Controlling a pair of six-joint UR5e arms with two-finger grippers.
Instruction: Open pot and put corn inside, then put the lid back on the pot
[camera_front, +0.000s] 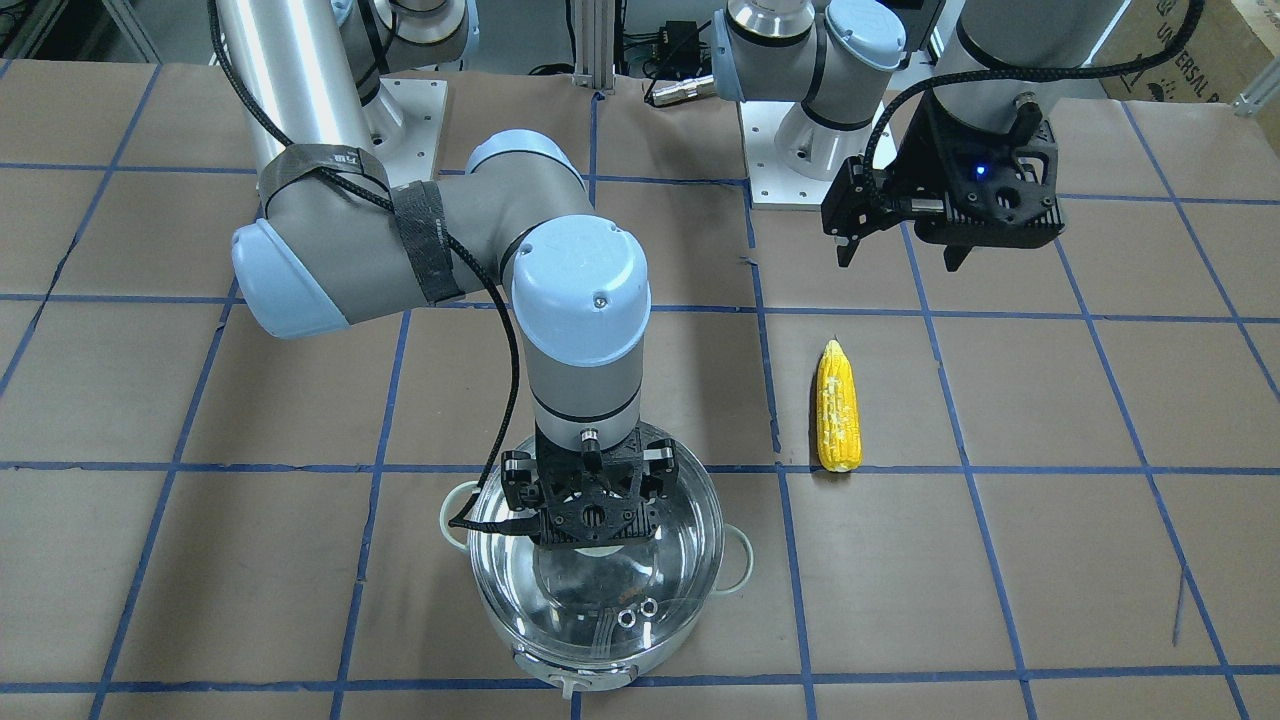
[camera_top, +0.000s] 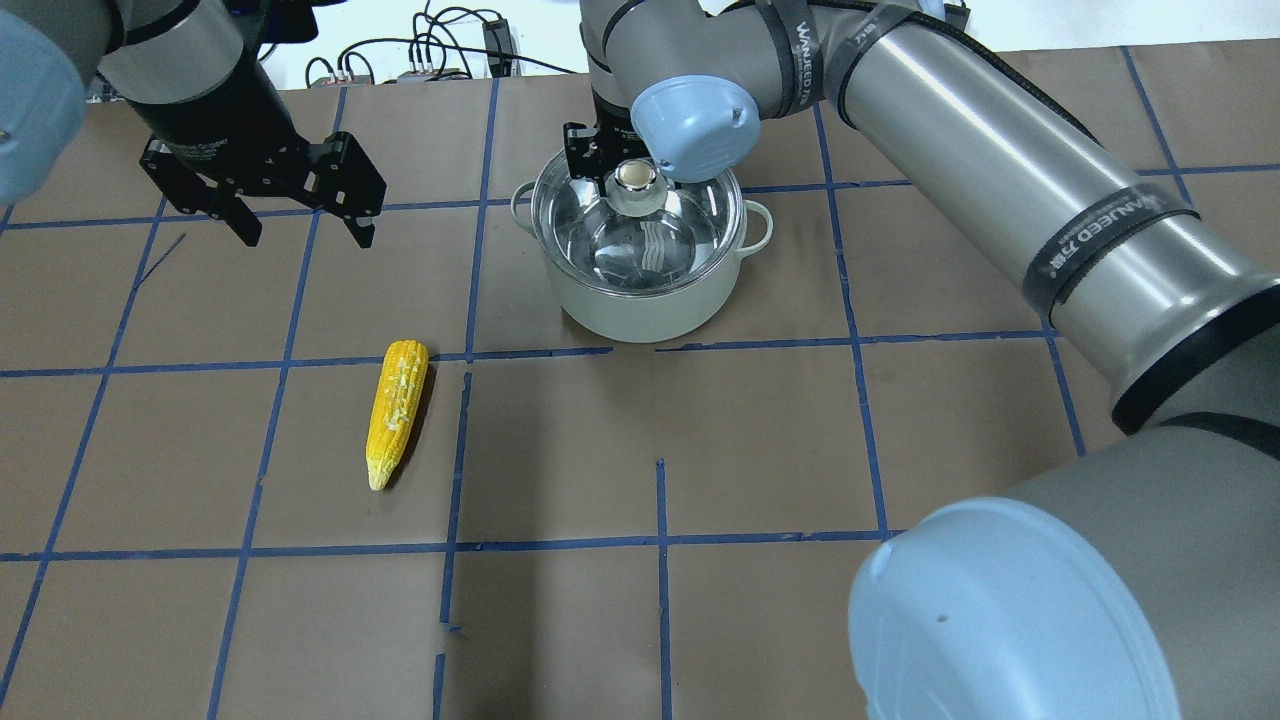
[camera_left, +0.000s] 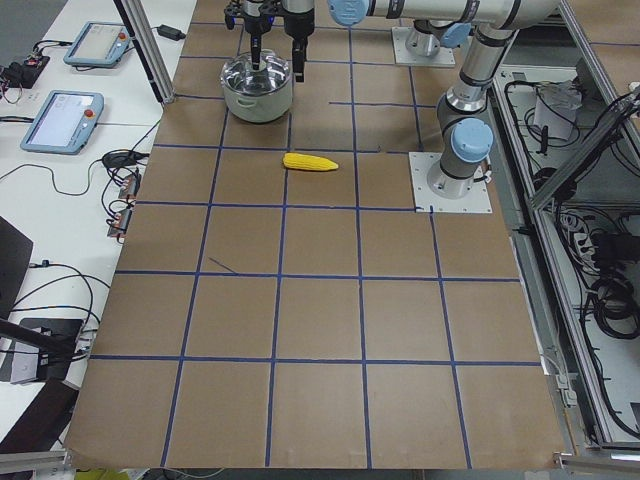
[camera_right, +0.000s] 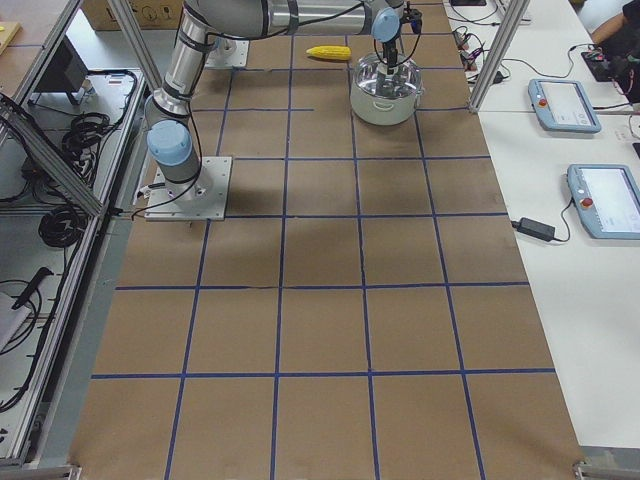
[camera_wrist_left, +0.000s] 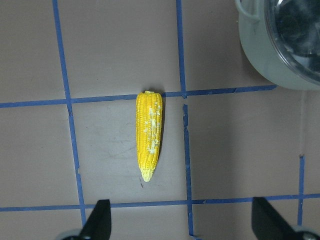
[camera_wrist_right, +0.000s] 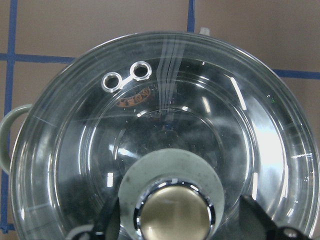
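Pot (camera_top: 640, 310) stands closed on the far middle of the paper-covered table (camera_top: 760, 450), as seen from behind the robot. Its glass lid (camera_top: 690, 235) sits flat on the rim, and the shiny steel bottom shows through the glass (two small vent rings (camera_wrist_right: 126, 76) pierce the lid near one edge). The right gripper (camera_wrist_right: 177, 225) hangs straight down over the lid with its jaws spread to either side of the cream-topped knob (camera_top: 634, 178), not pinching it. The corn (camera_top: 397, 410) lies on the table nearer and to the left, well apart from the pot, with its pointed tip toward the robot. The left gripper (camera_top: 305, 232) hovers above the table at far left, jaws spread wide and holding nothing.
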